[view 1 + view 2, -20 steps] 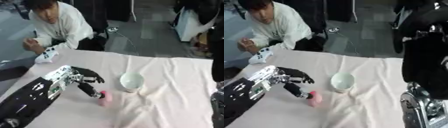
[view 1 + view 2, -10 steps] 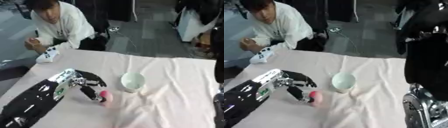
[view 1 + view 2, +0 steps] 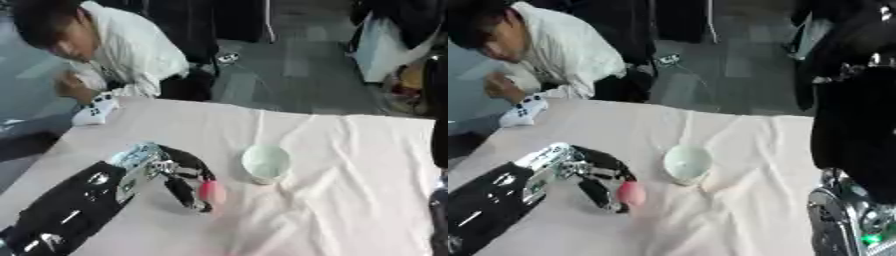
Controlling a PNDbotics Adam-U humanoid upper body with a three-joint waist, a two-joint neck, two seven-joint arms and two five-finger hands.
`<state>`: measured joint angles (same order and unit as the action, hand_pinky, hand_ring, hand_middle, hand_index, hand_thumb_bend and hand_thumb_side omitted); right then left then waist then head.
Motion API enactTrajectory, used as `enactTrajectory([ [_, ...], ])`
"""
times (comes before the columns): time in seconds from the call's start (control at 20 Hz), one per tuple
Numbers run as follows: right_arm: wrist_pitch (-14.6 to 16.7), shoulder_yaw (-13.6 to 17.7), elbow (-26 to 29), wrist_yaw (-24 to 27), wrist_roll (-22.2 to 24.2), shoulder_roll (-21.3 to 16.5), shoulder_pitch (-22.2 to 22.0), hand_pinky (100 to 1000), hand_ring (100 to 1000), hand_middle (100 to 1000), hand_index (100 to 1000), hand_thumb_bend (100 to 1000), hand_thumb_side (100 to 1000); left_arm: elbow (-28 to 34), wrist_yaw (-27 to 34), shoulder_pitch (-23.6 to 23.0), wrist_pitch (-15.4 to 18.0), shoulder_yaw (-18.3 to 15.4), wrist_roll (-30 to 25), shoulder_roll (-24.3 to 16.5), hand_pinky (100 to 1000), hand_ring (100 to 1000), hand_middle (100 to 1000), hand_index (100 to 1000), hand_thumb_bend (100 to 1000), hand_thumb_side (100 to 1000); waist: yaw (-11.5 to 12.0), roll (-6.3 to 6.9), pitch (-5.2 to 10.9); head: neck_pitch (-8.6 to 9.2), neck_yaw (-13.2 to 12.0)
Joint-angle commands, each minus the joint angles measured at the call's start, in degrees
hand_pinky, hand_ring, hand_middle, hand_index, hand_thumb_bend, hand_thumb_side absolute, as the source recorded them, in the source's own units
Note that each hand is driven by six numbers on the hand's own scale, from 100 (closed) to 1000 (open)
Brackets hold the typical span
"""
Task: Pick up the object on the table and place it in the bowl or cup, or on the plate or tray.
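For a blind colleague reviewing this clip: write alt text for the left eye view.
The robot's black left hand, entering from the lower left, curls its fingers and thumb round a small pink rounded object on a table draped in pale pinkish-white cloth. A small pale green bowl stands just to its right, apart from it. A person sits at the table's far left corner.

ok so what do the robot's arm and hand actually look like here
The left arm is glossy black with small white markings, ending in a silver wrist block. The left hand has black fingers. At the lower right, only a silver and black part with a green light shows.
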<state>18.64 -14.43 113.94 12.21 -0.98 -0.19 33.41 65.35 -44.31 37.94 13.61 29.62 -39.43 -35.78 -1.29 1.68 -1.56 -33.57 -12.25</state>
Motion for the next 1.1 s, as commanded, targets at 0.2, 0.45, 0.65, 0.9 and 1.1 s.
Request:
enactTrajectory([
  [0.2,-0.02,0.11,0.65,0.26,0.1,0.7,0.99,100,346,400,518,102,718,-0.26,-3.26,1.01,1.28,0.21,-0.25,-0.27,754,807,873,978,791,585,-0.39,0.24,0.63,0.34,-0.66],
  [0.45,0.01,0.1,0.65,0.32,0.04,1.09,1.01,100,345,398,517,102,718,-0.48,-6.62,0.79,1.03,-0.06,2.71,0.89,777,821,896,983,730,579,-0.74,0.27,0.63,0.31,-0.93],
  [0.65,0.04,0.09,0.65,0.42,0.13,1.28,1.07,100,343,395,514,102,717,-1.6,-8.25,0.32,-0.22,-0.72,5.92,2.25,648,736,842,910,569,602,-0.89,0.24,0.57,0.46,-1.04],
  [0.9,0.14,0.05,0.65,0.64,0.33,1.31,1.13,100,338,388,507,100,717,-3.32,-7.45,-0.25,-3.66,-1.2,12.52,3.31,170,390,576,694,175,655,-0.87,0.19,0.52,0.58,-1.02],
  [1.1,0.18,0.06,0.65,0.76,0.46,1.26,1.16,100,336,383,502,100,717,-3.95,-5.41,-0.73,-5.94,-1.12,17.96,3.5,100,158,358,531,100,690,-0.81,0.15,0.51,0.69,-0.92],
])
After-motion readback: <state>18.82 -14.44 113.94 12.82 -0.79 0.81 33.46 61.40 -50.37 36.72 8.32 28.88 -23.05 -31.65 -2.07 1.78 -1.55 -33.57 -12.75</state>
